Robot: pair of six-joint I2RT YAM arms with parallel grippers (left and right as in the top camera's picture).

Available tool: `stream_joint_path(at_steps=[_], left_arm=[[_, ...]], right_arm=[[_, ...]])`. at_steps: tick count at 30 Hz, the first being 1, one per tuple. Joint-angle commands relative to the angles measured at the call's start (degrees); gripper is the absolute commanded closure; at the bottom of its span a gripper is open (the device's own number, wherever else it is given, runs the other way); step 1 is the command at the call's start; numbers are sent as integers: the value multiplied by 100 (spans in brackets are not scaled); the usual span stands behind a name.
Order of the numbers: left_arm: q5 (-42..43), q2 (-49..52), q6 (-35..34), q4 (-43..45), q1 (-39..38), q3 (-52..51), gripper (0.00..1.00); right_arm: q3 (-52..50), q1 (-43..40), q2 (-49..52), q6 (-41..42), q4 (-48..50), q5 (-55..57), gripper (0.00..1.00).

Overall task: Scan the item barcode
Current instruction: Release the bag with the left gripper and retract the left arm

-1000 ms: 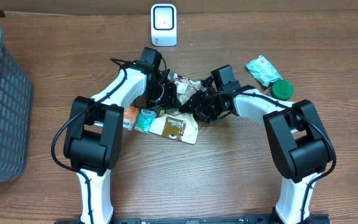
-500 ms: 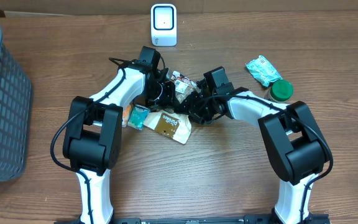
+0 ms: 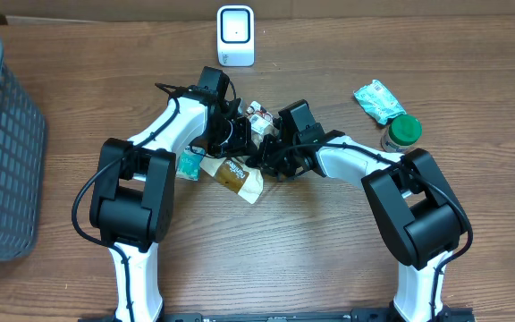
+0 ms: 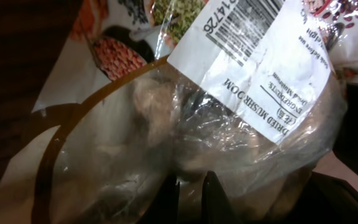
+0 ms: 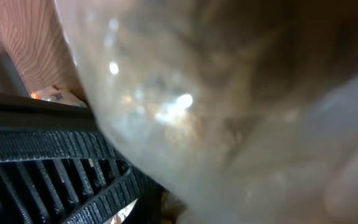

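Brown wood-grain bench (image 3: 329, 250) with a grey slatted basket (image 3: 3, 143) at the left edge and a white scanner (image 3: 235, 34) at the far edge. The crinkled clear mushroom bag (image 3: 259, 119), bearing a white barcode label, is held above the bench's centre, below the scanner. The left tool (image 3: 237, 134) and right tool (image 3: 271, 148) are both clamped on it. Since a second ago the right tool has closed and moved leftward, and the glossy brown pouch (image 3: 237, 176) has slid left.

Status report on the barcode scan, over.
Left gripper, right gripper both shut on mushroom bag. Barcode label not at scanner yet. Nothing between them.
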Motion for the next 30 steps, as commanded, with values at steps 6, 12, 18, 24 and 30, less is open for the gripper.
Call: stream_joint_path(at_steps=[6,12,18,24,30], left_arm=[[328,188,793,-1370,299,1292,96],[317,186,1532,-2942,741,2931,96],[-498,188,1744,-3829,1108,3786,96],[-1694,184,1364,-4321,1504,3832,96],[-1670,-94,1132,-4385,2144,3838,95]], right_arm=[[-28,-83,-243,-1189,-424,-820,96],[-28,-376,-809,-2205,-1119,-817,96],[-11,-748,-1248,-3947,-1821,-1316,96],[363,-962,-1626,-5984,-3171,-1467,96],[940,-960,-1965,-6924,-4277,-1460,96]])
